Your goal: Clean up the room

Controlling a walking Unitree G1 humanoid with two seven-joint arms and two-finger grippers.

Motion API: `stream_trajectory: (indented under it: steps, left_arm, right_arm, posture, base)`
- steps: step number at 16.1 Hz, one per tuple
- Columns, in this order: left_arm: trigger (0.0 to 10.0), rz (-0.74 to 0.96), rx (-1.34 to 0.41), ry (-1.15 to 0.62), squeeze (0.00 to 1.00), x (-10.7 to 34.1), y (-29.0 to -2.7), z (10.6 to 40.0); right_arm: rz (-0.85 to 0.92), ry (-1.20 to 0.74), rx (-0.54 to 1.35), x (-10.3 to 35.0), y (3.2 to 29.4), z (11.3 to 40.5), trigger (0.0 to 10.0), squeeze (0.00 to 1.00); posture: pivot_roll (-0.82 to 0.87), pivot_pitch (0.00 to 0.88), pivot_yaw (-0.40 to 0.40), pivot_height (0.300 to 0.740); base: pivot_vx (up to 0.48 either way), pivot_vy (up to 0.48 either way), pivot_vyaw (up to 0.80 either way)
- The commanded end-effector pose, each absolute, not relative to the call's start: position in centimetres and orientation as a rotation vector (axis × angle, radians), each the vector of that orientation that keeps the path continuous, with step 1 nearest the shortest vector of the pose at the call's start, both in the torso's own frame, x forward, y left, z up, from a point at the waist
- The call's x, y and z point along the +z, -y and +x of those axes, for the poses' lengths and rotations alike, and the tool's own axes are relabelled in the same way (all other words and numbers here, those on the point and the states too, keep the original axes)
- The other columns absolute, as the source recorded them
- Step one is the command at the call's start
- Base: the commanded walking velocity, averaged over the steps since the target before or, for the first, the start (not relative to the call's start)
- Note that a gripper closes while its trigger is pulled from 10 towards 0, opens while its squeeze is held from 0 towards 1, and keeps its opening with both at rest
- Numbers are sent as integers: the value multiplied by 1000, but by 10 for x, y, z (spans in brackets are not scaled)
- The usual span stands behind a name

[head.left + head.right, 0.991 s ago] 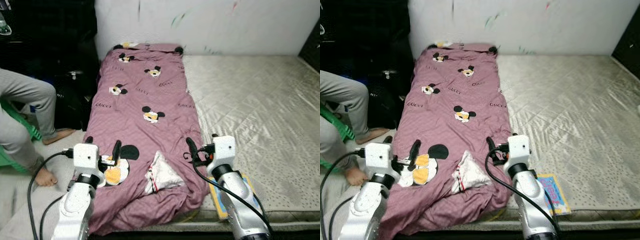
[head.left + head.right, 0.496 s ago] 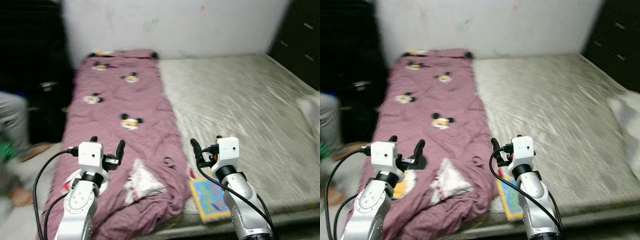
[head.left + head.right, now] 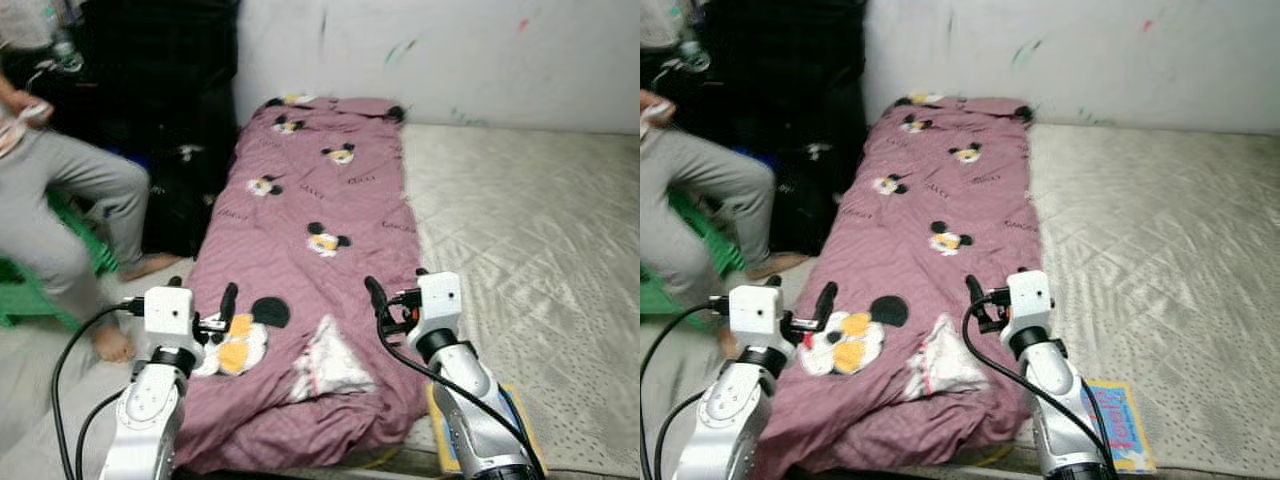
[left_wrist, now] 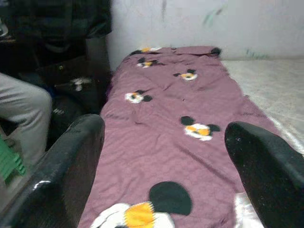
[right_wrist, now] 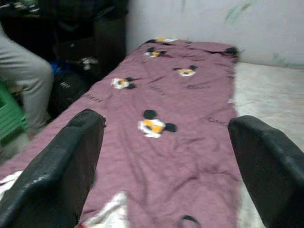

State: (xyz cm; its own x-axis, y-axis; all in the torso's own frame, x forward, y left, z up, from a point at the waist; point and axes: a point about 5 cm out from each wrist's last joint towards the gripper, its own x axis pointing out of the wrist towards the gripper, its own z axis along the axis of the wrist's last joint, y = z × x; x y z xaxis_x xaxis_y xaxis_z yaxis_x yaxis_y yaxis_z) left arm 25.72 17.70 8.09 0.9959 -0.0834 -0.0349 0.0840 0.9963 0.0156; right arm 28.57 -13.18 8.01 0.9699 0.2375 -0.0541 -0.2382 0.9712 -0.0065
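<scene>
A mauve quilt [image 3: 310, 200] printed with cartoon mice covers the left strip of a bare grey mattress [image 3: 540, 230]. A crumpled white bag [image 3: 325, 362] lies on the quilt near its front end, between my two arms. My left gripper [image 3: 205, 298] hovers open over the quilt's front left corner, above a large mouse print. My right gripper [image 3: 395, 293] hovers open over the quilt's right edge. In the wrist views both pairs of black fingers [image 4: 66, 166] [image 5: 61, 161] stand wide apart with nothing between them. A colourful booklet [image 3: 1118, 425] lies on the mattress's front edge under my right arm.
A person in grey trousers [image 3: 70, 200] sits on a green stool [image 3: 25, 300] at the left, feet on the floor beside the bed. Dark bags [image 3: 175, 190] fill the gap between the person and the quilt. A white wall [image 3: 480, 50] stands behind the mattress.
The camera swung right half a second ago and has swung back left, bringing the seated person into view again. Both grippers keep the same open pose over the quilt's front end.
</scene>
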Motion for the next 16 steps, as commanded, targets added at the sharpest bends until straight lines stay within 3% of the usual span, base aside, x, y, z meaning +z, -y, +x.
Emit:
stream_trajectory:
  steps: [1, 16]
  left_arm:
    - [10000, 7, -100, -42, 0, 81, -172, 258]
    - [10000, 15, -108, -28, 0, 82, -171, 263]
  right_arm:
    - [-9, -49, 214, 81, 139, 287, 10000, 0]
    - [-11, -43, 202, 82, 140, 293, 10000, 0]
  posture:
    - [-1, 0, -11, 740]
    - [5, 0, -15, 740]
  base:
    - [0, -345, 0]
    - [0, -335, -37]
